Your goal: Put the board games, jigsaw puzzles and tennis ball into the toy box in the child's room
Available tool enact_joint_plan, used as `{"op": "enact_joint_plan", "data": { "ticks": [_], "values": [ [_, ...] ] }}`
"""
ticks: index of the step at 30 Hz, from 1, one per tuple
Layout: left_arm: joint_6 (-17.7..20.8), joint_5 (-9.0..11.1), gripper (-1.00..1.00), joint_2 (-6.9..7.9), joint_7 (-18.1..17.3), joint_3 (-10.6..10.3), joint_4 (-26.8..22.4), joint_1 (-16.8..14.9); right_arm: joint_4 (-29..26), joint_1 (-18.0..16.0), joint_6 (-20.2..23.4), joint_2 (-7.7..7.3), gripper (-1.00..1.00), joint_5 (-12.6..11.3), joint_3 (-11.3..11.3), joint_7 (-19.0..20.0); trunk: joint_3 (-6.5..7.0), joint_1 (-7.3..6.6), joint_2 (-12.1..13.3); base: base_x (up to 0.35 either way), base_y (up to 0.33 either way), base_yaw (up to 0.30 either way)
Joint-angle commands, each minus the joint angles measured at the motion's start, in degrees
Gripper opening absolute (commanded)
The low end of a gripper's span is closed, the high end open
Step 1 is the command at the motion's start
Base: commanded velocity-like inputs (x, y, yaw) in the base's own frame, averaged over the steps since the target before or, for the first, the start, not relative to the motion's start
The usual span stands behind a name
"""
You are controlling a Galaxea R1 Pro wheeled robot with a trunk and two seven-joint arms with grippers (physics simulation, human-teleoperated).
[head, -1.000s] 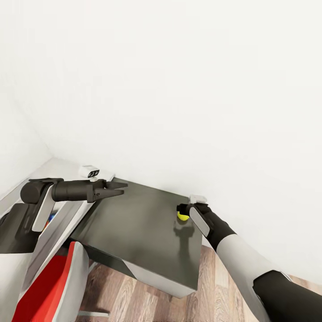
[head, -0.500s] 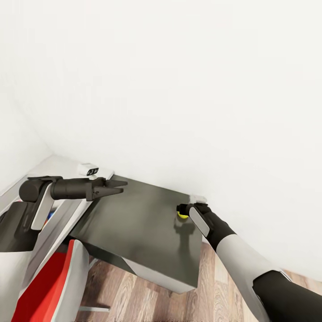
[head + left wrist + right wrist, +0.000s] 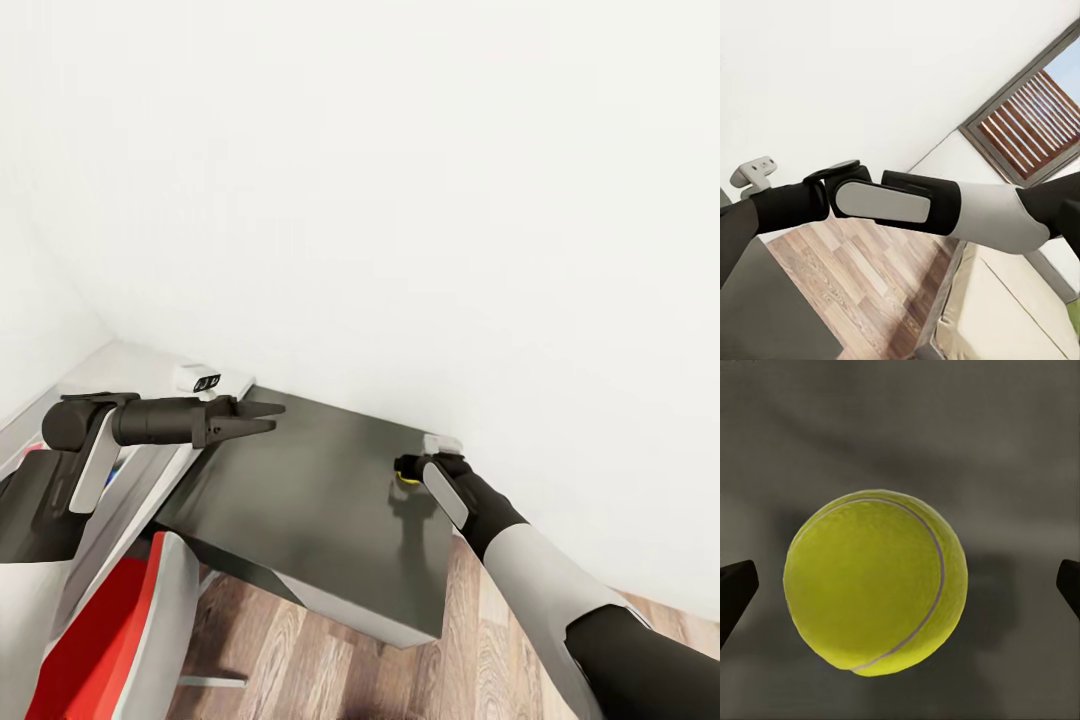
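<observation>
Yellow-green tennis ball (image 3: 875,582) with pale curved seam, resting on dark grey tabletop (image 3: 310,500) right of centre, right tool (image 3: 404,468) spread wide around it, untouching, left tool (image 3: 262,418) slightly parted, empty.

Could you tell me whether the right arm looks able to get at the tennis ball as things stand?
Probably yes. The right gripper hangs open right over the tennis ball, which sits alone on the dark table, with one finger on each side of it and nothing between them.

left gripper (image 3: 262,419): jaws parted, level | right gripper (image 3: 405,470): jaws spread, lowered
</observation>
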Motion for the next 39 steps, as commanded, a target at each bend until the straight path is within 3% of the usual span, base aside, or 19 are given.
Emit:
{"op": "enact_joint_plan", "data": {
  "ticks": [1,20,21,39],
  "values": [
    [0.58,0.2,1.0,0.07,-0.06,-0.08,0.0,-0.05,-0.11,-0.05,0.01,-0.03,1.0,-0.6,0.33,-0.56,-0.14,0.03,-0.11,0.0,0.0,0.0],
    [0.58,0.2,1.0,0.14,-0.1,-0.17,0.0,-0.06,-0.24,-0.04,-2.2,-0.11,1.0,-0.57,0.6,-0.39,-0.27,0.03,-0.11,0.0,0.0,0.0],
    [0.58,0.22,1.0,0.14,-0.1,-0.17,0.0,-0.06,-0.24,-0.04,-2.19,-0.11,-1.0,-0.57,0.6,-0.39,-0.27,0.03,-0.11,0.0,0.0,0.0],
    [0.49,0.27,1.0,0.14,-0.1,-0.17,0.0,-0.05,-0.15,-0.04,-2.18,-0.32,-1.0,-0.57,0.6,-0.39,-0.27,0.03,-0.11,0.0,0.0,0.0]
  ]
}}
